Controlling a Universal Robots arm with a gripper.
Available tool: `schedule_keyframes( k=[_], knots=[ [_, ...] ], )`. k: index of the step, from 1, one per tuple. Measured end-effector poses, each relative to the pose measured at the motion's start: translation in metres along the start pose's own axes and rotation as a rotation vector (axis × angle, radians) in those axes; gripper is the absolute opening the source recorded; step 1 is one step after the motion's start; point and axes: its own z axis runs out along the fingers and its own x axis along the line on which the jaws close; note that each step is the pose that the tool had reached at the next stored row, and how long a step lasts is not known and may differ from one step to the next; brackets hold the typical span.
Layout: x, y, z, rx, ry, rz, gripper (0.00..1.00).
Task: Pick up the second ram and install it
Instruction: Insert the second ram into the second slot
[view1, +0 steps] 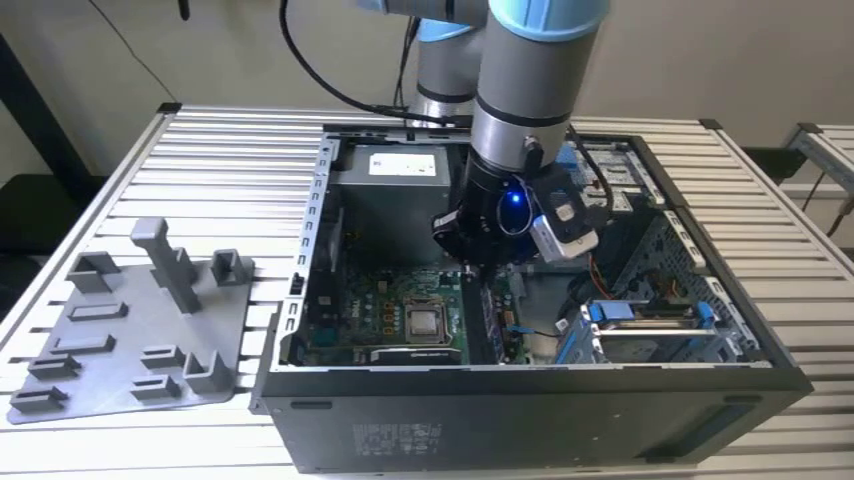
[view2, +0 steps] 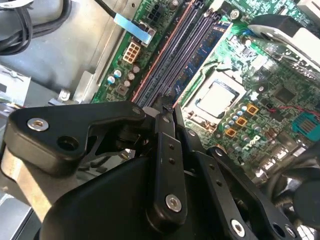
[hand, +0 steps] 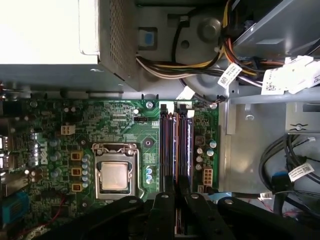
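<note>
Open computer case lies on its side on a slatted table; exterior view alone takes in the whole case, the arm reaching down into it, and a grey fixture tray on the table toward that view's left, close beside the case.

Motherboard fills part of the case floor. First wrist view adds the power supply and cable bundle beyond the board. CPU socket shows in the exterior view and in both wrist views.

Gripper hangs low over the memory slots, beside the socket. In both wrist views its black fingers stand close together, drawn to a narrow gap, tips right over the slot bank. Something thin most likely sits between them.

Second wrist view shows one bluish board seated in the slot nearest the socket; a blue tab lies near the slots' far end. The second ram: cannot pick it out for certain.
</note>
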Motion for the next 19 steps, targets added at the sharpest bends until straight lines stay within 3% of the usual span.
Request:
schedule_keyframes(
  k=[19],
  knots=[
    [0.0050,-0.0008,0.0327,0.0001,0.0001,0.019,0.15]
  ],
)
